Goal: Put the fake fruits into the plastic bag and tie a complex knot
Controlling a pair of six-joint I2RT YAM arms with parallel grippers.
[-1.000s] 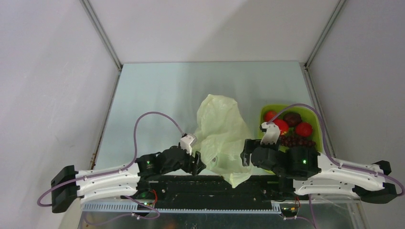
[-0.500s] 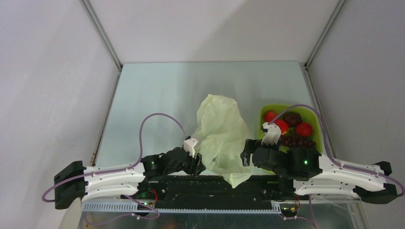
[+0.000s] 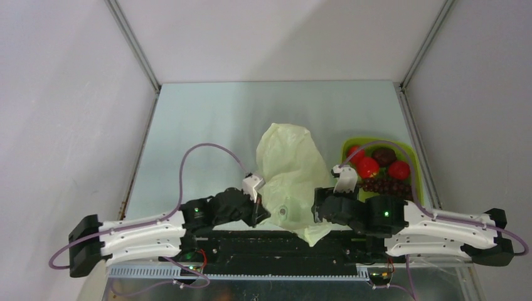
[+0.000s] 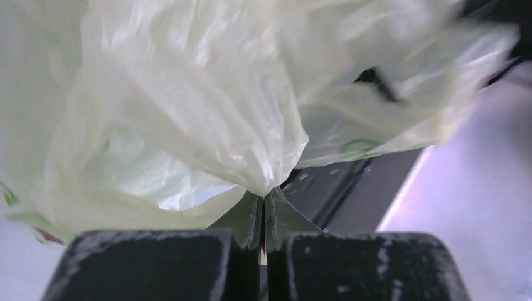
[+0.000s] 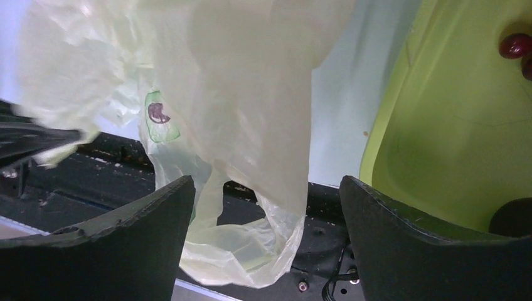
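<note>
The plastic bag [image 3: 287,168] lies crumpled on the tabletop [image 3: 207,125] midway between the two arms. Its far end points away from the bases, and its near end spills over the tabletop's front edge onto the black rail [image 3: 251,241].

The left pincer [image 4: 263,210] is fully closed. A gathered fold of the bag's pale film is nipped between its fingertips, and the rest of the bag billows up and away from that pinch. From above, this pincer sits at the bag's near-left edge.

The right pincer [image 5: 266,188] stands wide apart and grips nothing. It sits at the bag's near-right edge, and a loose hanging flap of film droops in the gap between its two fingers. Whether the film brushes either finger cannot be told. A round green-and-brown print [image 5: 158,115] shows on the film just left of that flap.

The fake fruits [image 3: 379,168] sit together in the lime-green tray [image 3: 349,146], just right of the bag and beyond the right pincer. None is in the bag. The bag's film shows no knot.
</note>
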